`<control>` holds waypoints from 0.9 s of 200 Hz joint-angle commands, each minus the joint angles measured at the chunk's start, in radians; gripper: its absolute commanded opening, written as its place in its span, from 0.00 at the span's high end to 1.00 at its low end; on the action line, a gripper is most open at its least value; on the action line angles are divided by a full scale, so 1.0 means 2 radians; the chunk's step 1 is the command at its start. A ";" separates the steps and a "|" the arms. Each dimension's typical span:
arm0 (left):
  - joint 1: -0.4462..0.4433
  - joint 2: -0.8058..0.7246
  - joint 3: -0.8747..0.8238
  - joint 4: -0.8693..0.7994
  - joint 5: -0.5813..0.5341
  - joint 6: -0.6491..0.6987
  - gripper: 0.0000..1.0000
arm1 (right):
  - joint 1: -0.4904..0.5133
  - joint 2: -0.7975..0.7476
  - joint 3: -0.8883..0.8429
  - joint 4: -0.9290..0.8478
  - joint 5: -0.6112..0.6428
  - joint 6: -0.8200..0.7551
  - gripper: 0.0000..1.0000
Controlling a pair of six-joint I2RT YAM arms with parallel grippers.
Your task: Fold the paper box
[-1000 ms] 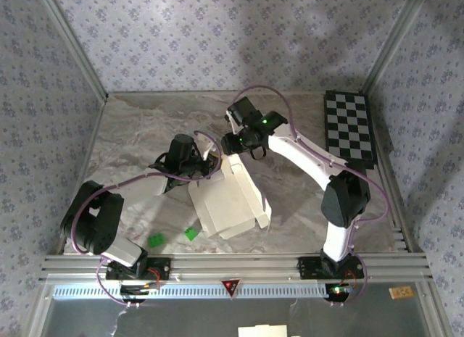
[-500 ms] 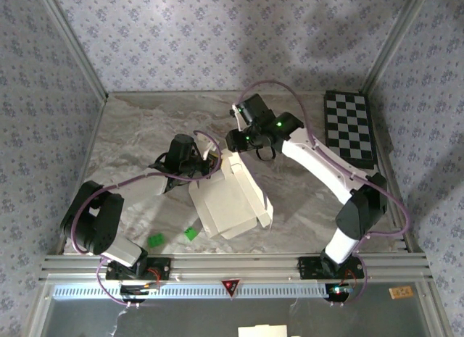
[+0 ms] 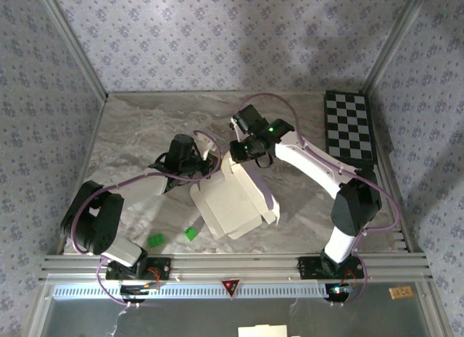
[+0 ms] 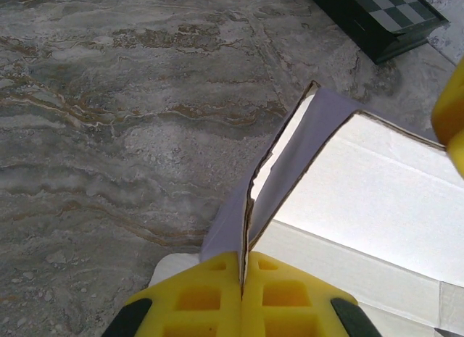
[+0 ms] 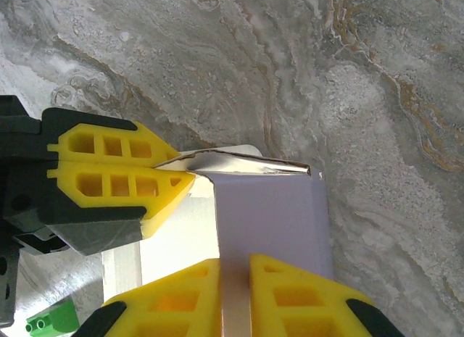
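1. Paper box (image 3: pixel 230 201) sits mid-table, part folded and lying on a slant btwn the two arms. Its broad white panel faces up, w/ a lilac shade down its right edge.
2. Its near end rests flat on the table (image 3: pixel 138 134). The far end is where both hands meet.
3. Left hand (image 3: pixel 211 161) comes in from the left at the box's far-left corner.
4. Left wrist cam: left hand (image 4: pixel 243 263) has its yellow fingers (image 4: pixel 196 301) pressed together, clamped on a thin flap of the paper box (image 4: pixel 377 199) that stands on edge. The white inner panel spreads off to the right.
5. Right hand (image 3: pixel 243 150) reaches over from the right and is down on the box's far edge, just beside the left hand.
6. Right wrist cam: right hand (image 5: pixel 234 275) has its fingers (image 5: pixel 290 301) close together but still closing, w/ the lilac panel showing in the gap btwn them. The lilac panel (image 5: pixel 275 214) runs up to a creased edge.
7. Same cam: left hand (image 5: pixel 181 175) pokes in from the left, tips shut on that creased edge.
8. A yellow bit at the right border of the left wrist cam looks like the right hand (image 4: pixel 453 116). Can't tell more from there.
9. Two green bits (image 3: pixel 156 241) lie near the table's front-left, apart from the box. One shows in the right wrist cam's bottom-left corner (image 5: pixel 51 319).
10. Checkerboard (image 3: pixel 349 128) lies along the far-right side of the table, well apart from the box.
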 commanded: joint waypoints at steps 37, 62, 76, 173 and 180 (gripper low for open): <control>-0.002 0.004 -0.011 -0.051 0.003 -0.008 0.98 | 0.004 0.017 -0.029 -0.001 -0.010 -0.003 0.84; -0.003 0.005 -0.012 -0.049 0.005 -0.009 0.98 | 0.002 0.020 -0.040 0.008 -0.020 0.000 0.85; -0.003 0.004 -0.012 -0.049 0.007 -0.008 0.98 | 0.000 0.022 -0.045 0.014 -0.026 0.002 0.85; -0.003 0.006 -0.011 -0.052 0.007 -0.004 0.98 | -0.017 -0.032 -0.032 0.020 -0.043 0.007 0.78; -0.004 0.006 -0.011 -0.052 0.007 -0.004 0.98 | -0.019 -0.040 -0.030 0.022 -0.048 0.007 0.76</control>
